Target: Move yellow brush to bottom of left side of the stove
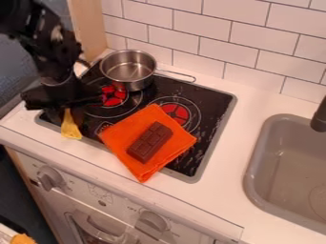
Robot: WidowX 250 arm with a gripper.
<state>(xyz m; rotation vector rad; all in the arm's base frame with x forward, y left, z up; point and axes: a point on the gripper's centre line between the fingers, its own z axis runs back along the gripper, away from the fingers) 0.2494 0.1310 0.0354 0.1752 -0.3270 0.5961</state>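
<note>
In the camera view, your hand (pixel 64 101) is over the stove's (pixel 219 125) near left corner, and there's your yellow brush (pixel 70 127), right below it, by the near edge! Pinching it? Can't tell. Orange cloth (pixel 124 136) mid-stove, chocolate (pixel 150 142) on top, pot (pixel 129 71) at the far left corner.

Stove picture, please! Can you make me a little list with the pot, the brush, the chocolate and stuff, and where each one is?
pot: silver, back left of the stove, handle pointing right
pot lid: none on it
brush: yellow, at the stove's front left edge
end effector: black, right by the brush's upper end
cloth: orange, on the stove's front part
chocolate bar: brown, on the cloth
sink: right of the stove
</note>
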